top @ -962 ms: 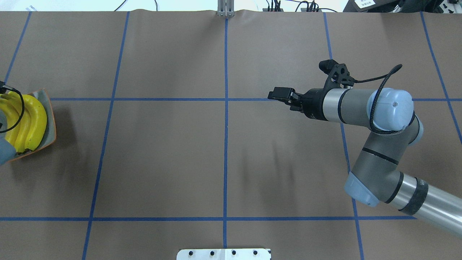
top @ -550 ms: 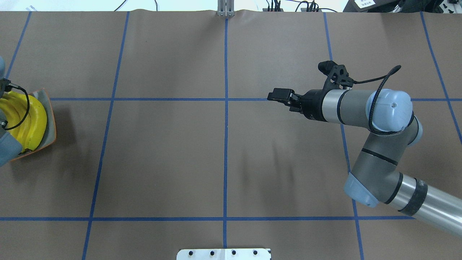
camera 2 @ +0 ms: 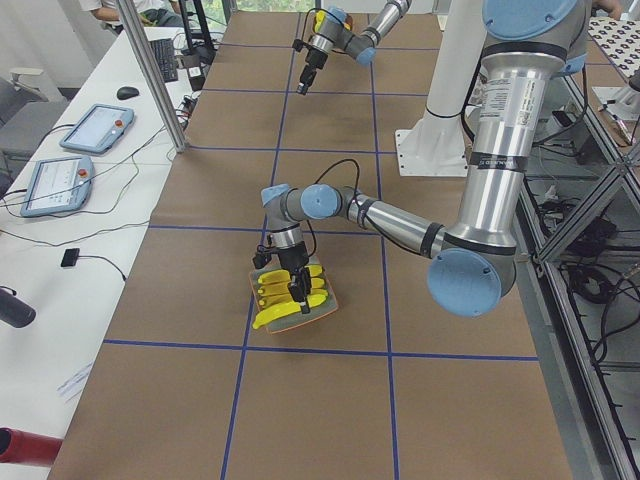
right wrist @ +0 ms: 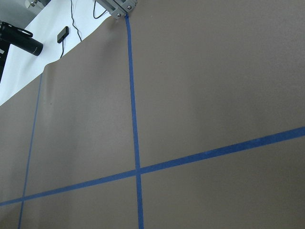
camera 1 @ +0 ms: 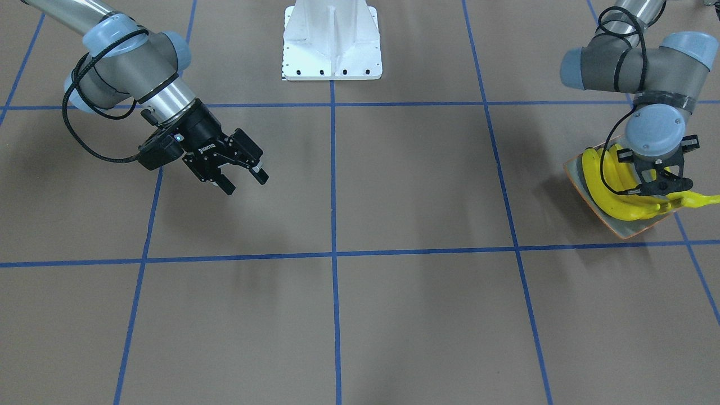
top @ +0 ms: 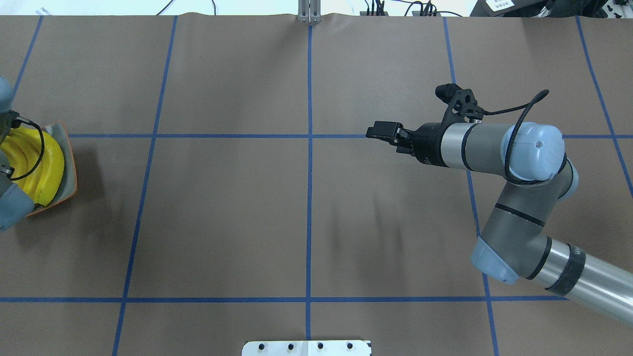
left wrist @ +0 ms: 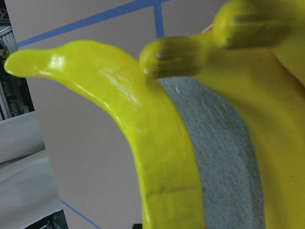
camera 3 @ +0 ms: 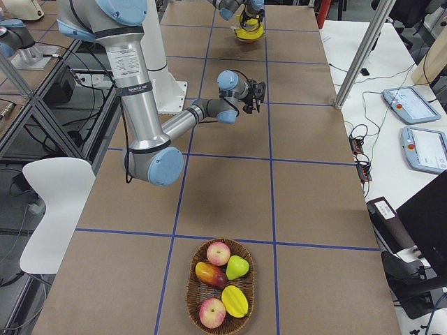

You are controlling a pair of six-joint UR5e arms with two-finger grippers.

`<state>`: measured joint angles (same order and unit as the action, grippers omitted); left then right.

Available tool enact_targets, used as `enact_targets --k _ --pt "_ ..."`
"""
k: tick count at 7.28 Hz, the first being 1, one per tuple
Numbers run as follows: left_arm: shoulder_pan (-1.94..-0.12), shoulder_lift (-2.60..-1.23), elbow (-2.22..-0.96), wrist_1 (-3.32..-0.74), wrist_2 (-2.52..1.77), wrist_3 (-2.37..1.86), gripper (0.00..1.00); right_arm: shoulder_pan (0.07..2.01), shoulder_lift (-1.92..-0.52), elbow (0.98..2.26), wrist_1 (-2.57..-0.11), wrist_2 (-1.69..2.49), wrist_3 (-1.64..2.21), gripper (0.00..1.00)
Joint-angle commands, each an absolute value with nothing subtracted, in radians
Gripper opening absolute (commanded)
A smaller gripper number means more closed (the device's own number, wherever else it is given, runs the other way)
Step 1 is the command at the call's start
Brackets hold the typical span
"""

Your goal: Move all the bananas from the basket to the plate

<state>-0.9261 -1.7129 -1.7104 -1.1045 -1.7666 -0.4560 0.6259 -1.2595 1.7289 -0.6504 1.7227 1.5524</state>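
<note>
Three bananas (camera 1: 610, 197) lay side by side on the plate (camera 1: 621, 229) at the left end of the counter (camera 1: 394, 197), and a fourth banana (camera 1: 700, 198) jutted past the plate's rim. The left arm (camera 1: 655, 132) slanted down over them. The left jaws sat low among the fruit, and whether they were apart or clamped could not be told. Well apart from the plate, the right jaws hung above the counter, spread apart and holding nothing. A basket (camera 3: 190, 293) of other fruit stood at the counter's right end.

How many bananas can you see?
4 bananas, three side by side on the plate beneath the left tool, and one with its tip overhanging. The arm may hide others.
</note>
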Motion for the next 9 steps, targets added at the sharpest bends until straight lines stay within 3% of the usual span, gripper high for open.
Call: enact_targets --k 1,2,3,4,6,9 --pt "-0.913 -1.712 -1.710 -1.104 -1.766 -0.456 0.05 0.624 -1.259 1.729 -0.650 1.723 1.552 1.00" --pt "-0.907 -1.712 -1.712 -1.104 -1.764 -0.454 0.36 0.623 -1.259 1.729 -0.650 1.721 1.552 1.00" --pt "-0.907 -1.710 -1.718 -1.104 -1.764 -0.454 0.76 0.621 -1.259 1.729 -0.649 1.712 1.552 1.00" --pt "-0.907 -1.710 -1.726 -1.104 -1.764 -0.454 1.00 0.618 -1.259 1.729 -0.650 1.709 1.554 1.00" --pt "-0.908 -1.710 -1.742 -1.103 -1.763 -0.448 1.00 0.611 -1.258 1.729 -0.650 1.697 1.554 1.00" --pt "-0.910 -1.715 -1.961 -0.938 -1.773 -0.445 1.00 0.607 -1.258 1.730 -0.649 1.697 1.554 1.00"
